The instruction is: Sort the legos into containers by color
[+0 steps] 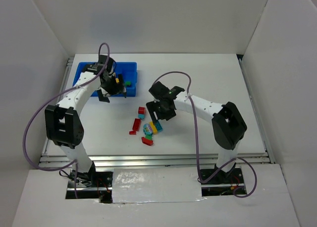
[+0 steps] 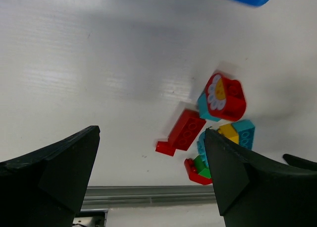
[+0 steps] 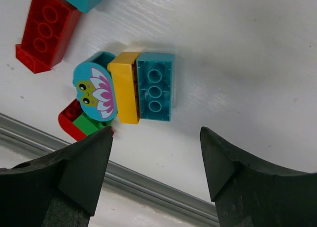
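Observation:
The legos lie in a loose heap [image 1: 146, 125] on the white table, in red, yellow, green and cyan. The blue tray [image 1: 84, 71] stands at the back left, with a green brick [image 1: 128, 82] inside near its right end. My left gripper [image 1: 114, 94] hovers at the tray's front edge, open and empty [image 2: 151, 133]. In its view a long red brick [image 2: 186, 130] lies ahead. My right gripper [image 1: 158, 114] is open and empty [image 3: 156, 130], just above the heap. A cyan brick [image 3: 155, 86] and a yellow brick [image 3: 125, 87] lie side by side beyond its fingertips.
A cyan flower-print piece [image 3: 94, 90] lies beside green [image 3: 89, 124] and red bricks. A round red flower piece [image 2: 225, 95] sits on a cyan brick. A grey metal rail [image 1: 153, 160] runs along the table's near edge. White walls enclose three sides.

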Tool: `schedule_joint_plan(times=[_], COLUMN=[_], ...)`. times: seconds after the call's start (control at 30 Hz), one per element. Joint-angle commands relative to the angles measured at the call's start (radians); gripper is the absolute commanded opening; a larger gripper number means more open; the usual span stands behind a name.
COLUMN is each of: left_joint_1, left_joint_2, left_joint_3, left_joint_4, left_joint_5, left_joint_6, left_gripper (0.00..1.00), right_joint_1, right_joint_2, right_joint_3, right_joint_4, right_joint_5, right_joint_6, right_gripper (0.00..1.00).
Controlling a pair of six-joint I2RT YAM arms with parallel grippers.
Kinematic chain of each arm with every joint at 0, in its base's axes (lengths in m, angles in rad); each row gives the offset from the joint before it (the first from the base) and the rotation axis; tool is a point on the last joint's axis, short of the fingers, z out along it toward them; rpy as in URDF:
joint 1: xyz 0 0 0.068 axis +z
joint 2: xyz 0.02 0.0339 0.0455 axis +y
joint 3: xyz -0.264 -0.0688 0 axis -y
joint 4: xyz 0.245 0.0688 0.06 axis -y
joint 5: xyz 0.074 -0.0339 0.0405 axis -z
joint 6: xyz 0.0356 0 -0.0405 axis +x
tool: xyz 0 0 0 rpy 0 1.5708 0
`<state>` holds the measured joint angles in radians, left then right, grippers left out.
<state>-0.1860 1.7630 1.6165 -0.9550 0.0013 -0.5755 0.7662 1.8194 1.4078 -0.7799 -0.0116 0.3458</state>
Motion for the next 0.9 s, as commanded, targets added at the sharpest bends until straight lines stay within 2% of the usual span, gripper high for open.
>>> schedule_joint_plan(times=[0.0, 0.17, 0.27, 0.43, 0.53, 0.67, 0.73, 0.87], left_joint_1=[-0.020, -0.052, -0.111, -0.251, -0.300, -0.326, -0.328, -0.329], left_joint_2=[-0.054, -0.082, -0.059, -0.043, -0.024, 0.025, 0.053, 0.110], left_joint_3=[-0.104, -0.179, -0.185, -0.219, -0.250, -0.277, -0.265, -0.268], left_joint_4=[0.016, 0.053, 0.058, 0.084, 0.113, 0.174, 0.179, 0.199], left_joint_5=[0.035, 0.088, 0.123, 0.079, 0.039, 0.003, 0.002, -0.030], left_joint_6=[0.017, 0.040, 0.080, 0.108, 0.108, 0.115, 0.123, 0.135], left_gripper=[1.00, 0.99, 0.99, 0.96, 0.95, 0.85, 0.76, 0.76], right_joint_1=[0.004, 0.005, 0.002, -0.021, -0.042, -0.071, -0.079, -0.085], right_joint_2=[-0.008, -0.005, -0.031, -0.092, -0.164, -0.249, -0.272, -0.301], right_joint_3=[0.060, 0.063, 0.051, 0.042, -0.003, -0.067, -0.072, -0.090], right_joint_4=[0.027, 0.028, 0.045, 0.036, 0.048, 0.074, 0.068, 0.071], right_joint_5=[-0.022, -0.025, 0.007, 0.139, 0.156, 0.154, 0.163, 0.173], right_joint_6=[-0.013, 0.001, 0.038, 0.151, 0.206, 0.211, 0.202, 0.183], right_gripper=[0.78, 0.77, 0.77, 0.78, 0.79, 0.79, 0.79, 0.80])
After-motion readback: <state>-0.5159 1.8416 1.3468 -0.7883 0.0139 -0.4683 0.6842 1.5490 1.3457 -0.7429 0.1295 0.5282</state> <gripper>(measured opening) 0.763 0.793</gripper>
